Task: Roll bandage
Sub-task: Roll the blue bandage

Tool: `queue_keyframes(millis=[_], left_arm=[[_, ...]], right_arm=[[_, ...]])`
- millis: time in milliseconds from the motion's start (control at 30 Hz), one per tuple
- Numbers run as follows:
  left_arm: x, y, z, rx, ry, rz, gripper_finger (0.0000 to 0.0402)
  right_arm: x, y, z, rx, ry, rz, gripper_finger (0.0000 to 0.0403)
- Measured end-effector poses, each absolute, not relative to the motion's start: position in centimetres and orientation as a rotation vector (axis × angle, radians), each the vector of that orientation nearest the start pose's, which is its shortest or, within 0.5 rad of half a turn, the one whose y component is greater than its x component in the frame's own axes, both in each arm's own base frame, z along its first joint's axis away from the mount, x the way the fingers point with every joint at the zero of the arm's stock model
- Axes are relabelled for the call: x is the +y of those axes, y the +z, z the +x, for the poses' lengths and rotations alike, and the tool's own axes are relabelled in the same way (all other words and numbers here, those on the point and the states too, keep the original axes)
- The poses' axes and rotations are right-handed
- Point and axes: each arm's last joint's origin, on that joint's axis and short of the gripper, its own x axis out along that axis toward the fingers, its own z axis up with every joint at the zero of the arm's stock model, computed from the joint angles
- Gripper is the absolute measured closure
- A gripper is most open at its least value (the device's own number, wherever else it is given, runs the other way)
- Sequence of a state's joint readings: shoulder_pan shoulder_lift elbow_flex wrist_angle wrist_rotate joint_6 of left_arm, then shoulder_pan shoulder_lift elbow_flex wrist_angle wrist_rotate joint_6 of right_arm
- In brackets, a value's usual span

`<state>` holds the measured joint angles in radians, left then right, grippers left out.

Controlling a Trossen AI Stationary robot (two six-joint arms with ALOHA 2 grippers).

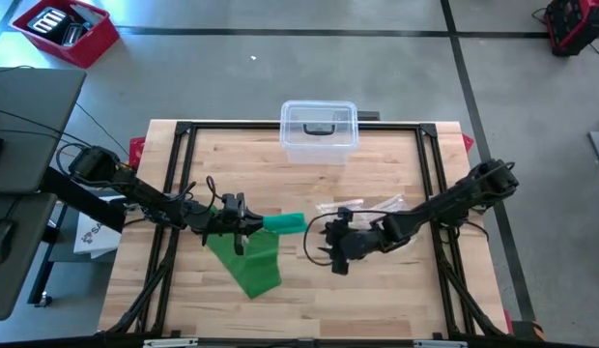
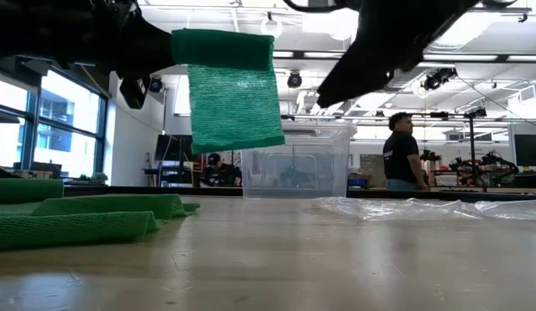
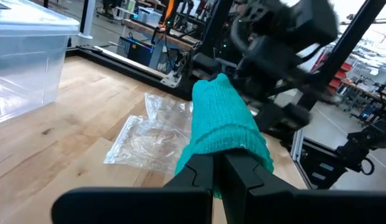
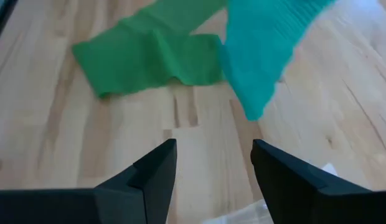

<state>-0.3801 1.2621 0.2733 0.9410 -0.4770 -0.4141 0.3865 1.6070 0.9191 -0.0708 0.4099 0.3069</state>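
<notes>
A green bandage is partly rolled. Its rolled part sticks out past my left gripper, which is shut on it and raised above the table's middle. The loose tail hangs in the air; a separate green cloth lies spread on the wood toward the near edge. My right gripper stands open just right of the roll's free end, slanting down, with nothing between its fingers. My left gripper pinches the rolled part of the bandage near its left end between its two fingers. The fingers come level from the table's left and lie along the roll. The roll is lifted clear of the table. The unrolled tail hangs down from it and ends clear of the wood.
A clear plastic wrapper lies right of centre, behind my right gripper. A clear lidded bin stands at the far edge. A black frame borders the table. A person stands in the room beyond.
</notes>
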Motion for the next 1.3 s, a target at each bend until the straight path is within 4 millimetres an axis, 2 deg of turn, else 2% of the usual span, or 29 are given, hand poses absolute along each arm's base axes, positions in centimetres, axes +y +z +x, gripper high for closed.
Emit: queue_keyframes(millis=[100,233,333,433,600,767,900,1100,1133,1300], left_arm=[[-6.9,18.0,20.7,0.018,0.094,-0.414,0.04],[-7.3,18.2,20.6,0.002,0.068,-0.427,0.04],[-7.6,18.4,20.5,-0.017,0.048,-0.433,0.04],[-7.7,18.4,20.5,-0.02,0.042,-0.43,0.04],[-7.7,18.4,20.5,-0.02,0.04,-0.431,0.04],[-7.8,18.5,20.5,-0.018,0.024,-0.431,0.04],[-8.0,18.6,20.4,-0.026,-0.012,-0.438,0.04],[-8.6,18.7,20.2,-0.024,-0.068,-0.434,0.04],[-8.7,18.7,20.1,-0.022,-0.076,-0.434,0.04],[-9.2,18.6,20.0,0.005,-0.14,-0.445,0.04]], right_arm=[[10.0,17.4,30.1,0.627,-0.151,0.038,0.0201],[8.2,16.0,29.5,0.436,-0.171,0.134,0.0201],[7.1,15.7,29.1,0.337,-0.177,0.181,0.0201],[6.8,15.9,29.3,0.316,-0.071,0.201,0.0201],[7.7,17.2,31.1,0.287,0.036,0.16,0.0201],[7.8,17.0,33.4,0.27,-0.086,0.063,0.0204],[7.4,16.6,34.9,0.28,-0.075,0.049,0.0244],[6.8,17.2,35.9,0.259,-0.109,0.007,0.0379],[6.7,17.5,35.9,0.25,-0.128,-0.018,0.039],[6.4,20.4,35.8,0.169,-0.188,-0.078,0.0395]])
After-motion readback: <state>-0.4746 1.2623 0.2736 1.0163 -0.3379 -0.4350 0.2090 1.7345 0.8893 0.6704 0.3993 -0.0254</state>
